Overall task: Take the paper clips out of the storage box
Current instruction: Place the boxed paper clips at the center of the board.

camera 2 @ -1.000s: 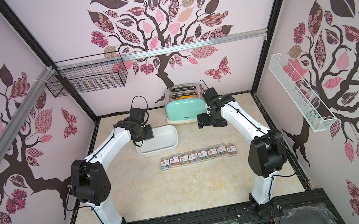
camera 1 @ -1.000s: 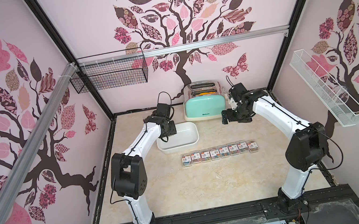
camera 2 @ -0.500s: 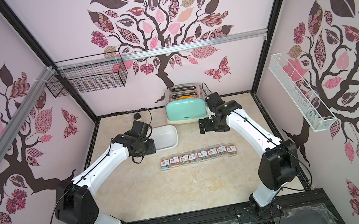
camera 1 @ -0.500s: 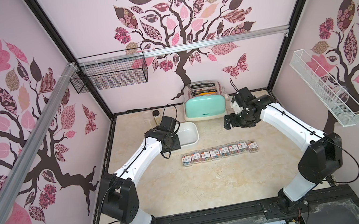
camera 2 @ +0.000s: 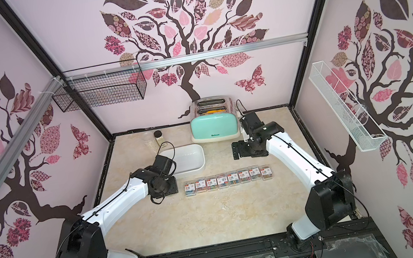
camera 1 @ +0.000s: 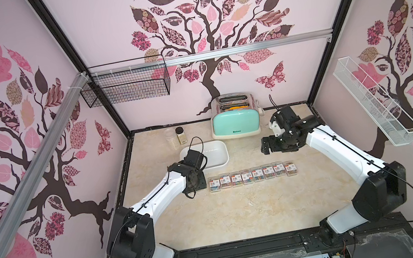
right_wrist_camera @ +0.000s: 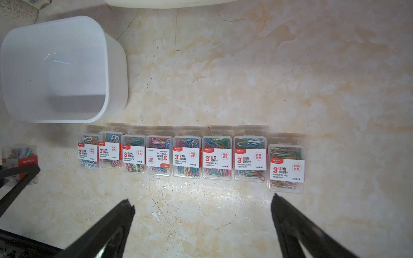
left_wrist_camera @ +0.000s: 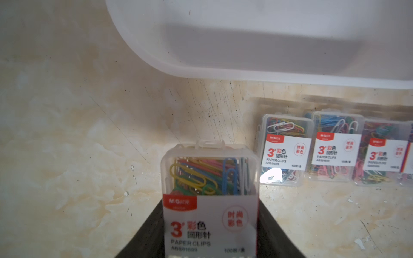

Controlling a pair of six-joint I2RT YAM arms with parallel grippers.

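A case of paper clips (left_wrist_camera: 209, 176) is clamped by its side walls in the left gripper (left_wrist_camera: 210, 203), near the empty storage box (left_wrist_camera: 245, 76); the right gripper (right_wrist_camera: 201, 198) is spread wide, holding nothing. The case is judged light, rigid, slick.

Smooth, glossy white plastic storage box (camera 1: 220, 162)

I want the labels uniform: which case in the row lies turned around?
The fourth case from the storage box end; its label alone reads upside down.
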